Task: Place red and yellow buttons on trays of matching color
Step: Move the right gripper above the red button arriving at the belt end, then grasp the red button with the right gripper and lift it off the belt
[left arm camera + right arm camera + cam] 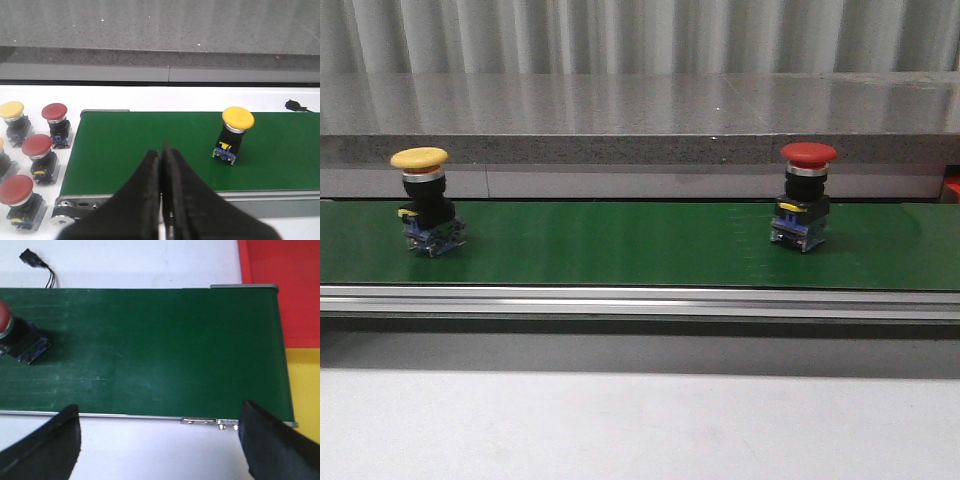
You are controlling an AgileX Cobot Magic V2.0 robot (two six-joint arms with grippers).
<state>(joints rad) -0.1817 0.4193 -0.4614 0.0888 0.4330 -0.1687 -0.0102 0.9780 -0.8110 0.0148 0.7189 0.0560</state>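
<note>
Buttons, yellow button and red button, stand upright, caps up; left fingers together, right fingers apart.

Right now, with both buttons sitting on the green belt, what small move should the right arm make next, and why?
Probably move the open right end effector over toward the red button. That button stands upright and ungrasped on the green belt, only partly inside the right wrist view, and the red tray lies past the belt's end on that arm's side. The left end effector is shut.
</note>
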